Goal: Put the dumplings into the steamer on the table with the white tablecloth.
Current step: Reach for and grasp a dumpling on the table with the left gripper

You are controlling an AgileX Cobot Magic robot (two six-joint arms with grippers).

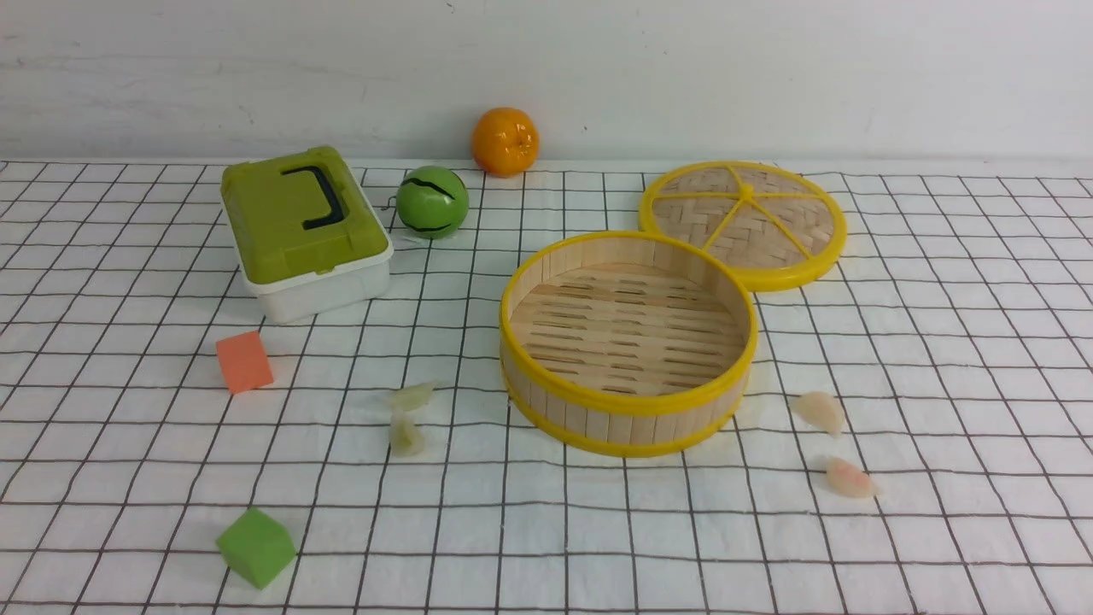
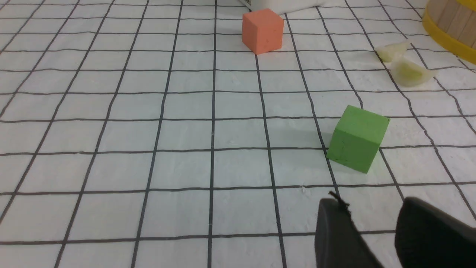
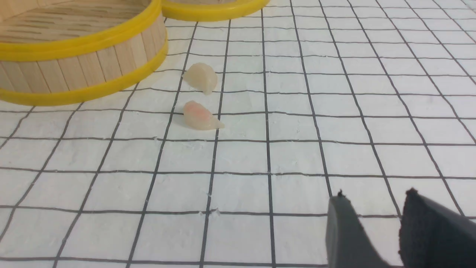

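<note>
Both jaws stand slightly parted, empty. The pale pinkish crescent dumplings [image 3: 200, 118] lie ahead of the right jaws, between the round bamboo steamer [image 3: 93, 70] and the right edge of the table [image 1: 982, 342]; the pale green crescent dumplings [image 2: 409, 71] lie nearer the left jaws.

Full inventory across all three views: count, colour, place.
green dumplings: 2, pale green, left of the steamer
pink dumplings: 2, pinkish white, right of the steamer
steamer: 1, bamboo with yellow rims, centre, nothing inside
lid: 1, woven with yellow rim, flat, behind the steamer to its right
box: 1, green top on white base, rear left
ball: 1, green, beside the box
orange: 1, orange, by the wall
orange cube: 1, in front of the box
green cube: 1, front left
tablecloth: 1, white with black grid, under everything
left gripper: black, open, empty
right gripper: black, open, empty
</note>
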